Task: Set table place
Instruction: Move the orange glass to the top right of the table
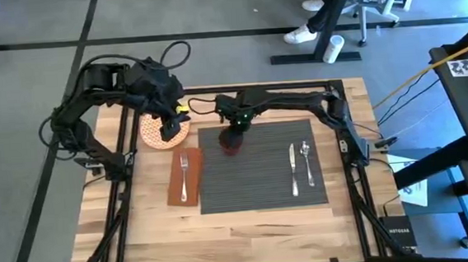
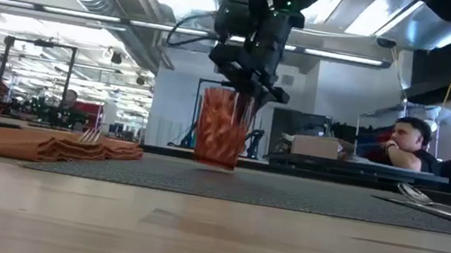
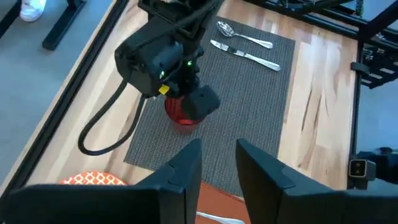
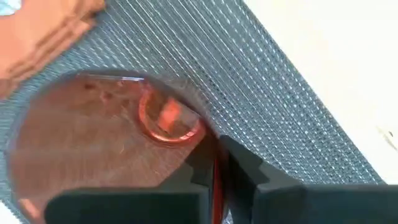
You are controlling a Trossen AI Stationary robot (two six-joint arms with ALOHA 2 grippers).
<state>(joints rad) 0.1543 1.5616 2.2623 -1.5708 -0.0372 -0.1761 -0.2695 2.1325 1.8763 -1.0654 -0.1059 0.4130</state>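
Note:
A small orange cup (image 1: 232,143) stands upright at the far left corner of the dark ribbed placemat (image 1: 262,174), with my right gripper (image 1: 236,131) shut on its rim from above. In the low view the cup (image 2: 220,128) has its base at the mat's surface or just over it; I cannot tell which. My left gripper (image 1: 170,125) hovers open over the orange-patterned plate (image 1: 152,133), which lies on the wood to the left of the mat's far edge. A fork (image 1: 184,172) lies on the brown napkin (image 1: 180,184) left of the mat. A knife (image 1: 293,170) and a spoon (image 1: 307,164) lie on the mat's right part. My right gripper pinches the cup's rim (image 4: 216,175) with one finger inside the cup (image 4: 200,169) and one outside (image 4: 244,169). The fingers come from above, pointing down. The cup stays upright below them, over the placemat's far left corner.
Black rails (image 1: 347,152) run along the table's edges, and the arms' bases stand at the left and right sides. Bare wood (image 1: 241,234) lies between the mat and the near edge. A person sits beyond the table (image 2: 406,146).

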